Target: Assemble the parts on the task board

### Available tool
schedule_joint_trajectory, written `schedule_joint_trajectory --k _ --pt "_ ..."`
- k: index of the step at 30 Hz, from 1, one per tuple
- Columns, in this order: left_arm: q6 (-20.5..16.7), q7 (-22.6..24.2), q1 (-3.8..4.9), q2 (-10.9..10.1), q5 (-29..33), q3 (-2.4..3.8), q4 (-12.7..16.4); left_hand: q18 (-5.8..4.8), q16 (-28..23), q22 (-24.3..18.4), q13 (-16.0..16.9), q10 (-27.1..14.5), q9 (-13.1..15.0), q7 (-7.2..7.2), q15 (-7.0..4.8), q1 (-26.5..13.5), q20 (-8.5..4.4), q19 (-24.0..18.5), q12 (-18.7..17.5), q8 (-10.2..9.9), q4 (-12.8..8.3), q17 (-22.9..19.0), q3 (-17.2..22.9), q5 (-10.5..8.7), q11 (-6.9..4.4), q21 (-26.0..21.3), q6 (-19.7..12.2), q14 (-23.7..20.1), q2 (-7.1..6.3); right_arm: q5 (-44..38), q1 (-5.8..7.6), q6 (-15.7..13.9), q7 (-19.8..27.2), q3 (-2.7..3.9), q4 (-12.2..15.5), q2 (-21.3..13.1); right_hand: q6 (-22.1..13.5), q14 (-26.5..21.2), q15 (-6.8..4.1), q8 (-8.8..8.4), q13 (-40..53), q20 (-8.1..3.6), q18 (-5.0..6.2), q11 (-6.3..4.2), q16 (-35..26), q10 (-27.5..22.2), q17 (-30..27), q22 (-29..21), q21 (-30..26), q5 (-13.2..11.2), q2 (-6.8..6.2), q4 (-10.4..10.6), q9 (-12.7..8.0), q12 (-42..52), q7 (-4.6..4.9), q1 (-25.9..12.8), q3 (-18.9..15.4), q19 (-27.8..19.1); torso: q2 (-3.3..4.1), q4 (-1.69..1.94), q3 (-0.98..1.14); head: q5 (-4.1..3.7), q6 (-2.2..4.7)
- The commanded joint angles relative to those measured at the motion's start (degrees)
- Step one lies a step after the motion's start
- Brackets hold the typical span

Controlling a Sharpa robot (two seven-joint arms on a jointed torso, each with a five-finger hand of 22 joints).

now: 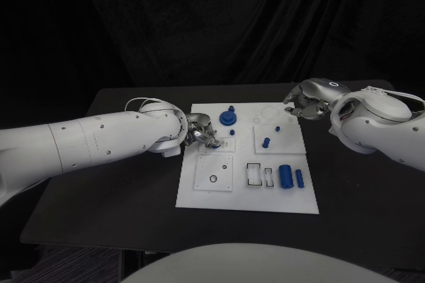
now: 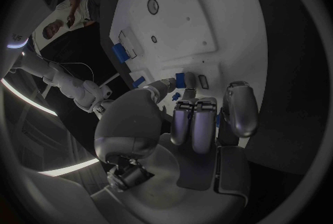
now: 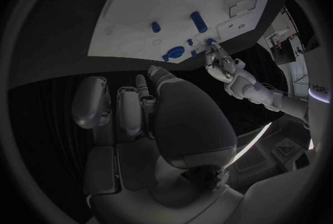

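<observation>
Head view: the left robot hand [image 1: 202,135] pinches a small blue plastic part [image 1: 215,145] at the white rectangular task board's [image 1: 199,197] left edge, mid-bench. The right robot hand [image 1: 306,100], fingers curled, empty, hovers beside the board's far right corner.

The left hand [image 1: 202,135] is covering part of the task board [image 1: 230,191] at its left edge, and a small blue part [image 1: 215,145] is peeking out at its fingertips, too small to tell whether it is being pinched. The right hand [image 1: 306,102] is curling inward, hiding whatever its palm faces.
</observation>
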Motion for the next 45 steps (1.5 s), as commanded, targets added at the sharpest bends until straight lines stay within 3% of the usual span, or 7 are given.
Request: schedule_joint_trajectory --k 1,19,27,29,39,45 --pt "1.0 -0.8 -0.07 0.4 1.0 -0.14 -0.1 -0.39 0.2 3.8 15.1 6.0 -0.1 -0.28 0.07 -0.4 0.06 0.3 0.2 0.3 0.4 15.1 0.0 -0.47 -0.06 0.2 0.3 6.1 0.18 -0.2 -0.13 0.4 -1.1 0.04 0.0 0.0 0.1 1.1 0.54 -0.34 5.1 0.06 0.97 0.06 -0.4 -0.6 -0.1 8.2 -0.4 0.4 -0.36 0.0 -0.1 -0.3 0.10 0.3 0.4 -0.4 0.06 0.09 -0.02 -0.04 -0.01" --pt "-0.3 -1.3 -0.07 1.6 1.0 -0.14 -1.1 -0.39 0.2 3.9 15.1 6.0 -0.1 -0.13 0.14 -0.2 0.10 0.3 0.2 0.1 0.9 15.1 0.2 -1.19 0.04 0.2 -0.3 6.1 0.90 -0.2 -0.13 1.3 -1.8 0.04 -0.1 0.2 -0.2 1.0 0.59 -0.60 5.1 0.10 1.00 0.14 -0.6 -0.6 -0.3 8.1 -0.6 0.5 -0.41 -0.1 -0.2 -0.3 0.20 0.3 0.6 -0.5 0.02 0.01 0.04 0.03 -0.01" --pt "-0.4 -1.9 -0.09 1.9 1.0 -0.14 -1.4 -0.42 0.2 4.2 15.1 6.0 0.3 0.39 0.49 0.0 0.39 0.3 0.2 -0.3 1.8 15.1 -0.4 -4.38 0.47 0.1 -2.1 6.1 1.06 -0.2 -0.13 1.6 -2.0 0.04 -0.2 0.4 -0.2 1.0 0.60 -0.61 5.2 0.10 1.02 0.15 -0.5 -0.6 -0.3 8.1 -0.8 0.5 -0.40 -0.1 -0.2 -0.3 0.22 0.3 0.6 -0.6 0.01 0.11 0.07 -0.01 -0.01" --pt "-0.7 -2.0 -0.09 1.9 1.0 -0.14 -1.4 -0.44 0.2 4.3 15.1 6.0 0.4 0.63 0.70 -0.4 0.59 0.4 0.2 -0.4 2.8 15.1 -1.2 -6.64 0.71 0.1 -2.8 6.1 1.31 -0.2 -0.14 1.8 -2.0 0.04 -0.2 0.4 -0.2 1.0 0.60 -0.61 5.2 0.10 1.02 0.15 -0.5 -0.6 -0.3 8.1 -0.8 0.5 -0.40 -0.1 -0.2 -0.3 0.22 0.3 0.6 -0.6 0.01 0.10 0.05 0.02 -0.01" --pt "-1.4 -2.4 -0.11 2.1 1.0 -0.14 -1.5 -0.47 0.2 4.5 15.1 6.0 0.6 0.75 0.82 -0.7 0.69 0.5 0.2 -0.3 3.7 15.1 -1.8 -7.19 0.86 0.3 -3.0 6.1 1.57 -0.2 -0.14 2.2 -2.3 0.04 -0.2 0.5 -0.2 1.0 0.61 -0.63 5.2 0.11 1.03 0.18 -0.6 -0.6 -0.3 8.1 -0.9 0.5 -0.38 -0.1 -0.2 -0.3 0.25 0.3 0.7 -0.6 0.04 0.09 0.04 0.15 -0.01" --pt "-1.2 -2.3 -0.12 2.3 1.0 -0.14 -1.5 -0.46 0.2 4.6 15.1 6.0 0.8 0.85 0.94 -0.8 0.84 0.5 0.2 -0.1 4.6 15.1 -2.9 -8.82 0.97 0.2 -3.3 6.1 1.58 -0.2 -0.14 2.5 -2.4 0.04 -0.2 0.6 -0.2 1.0 0.61 -0.63 5.2 0.11 1.03 0.18 -0.6 -0.6 -0.3 8.1 -0.9 0.5 -0.38 -0.1 -0.2 -0.3 0.25 0.3 0.7 -0.6 0.07 0.14 0.05 0.22 -0.01"
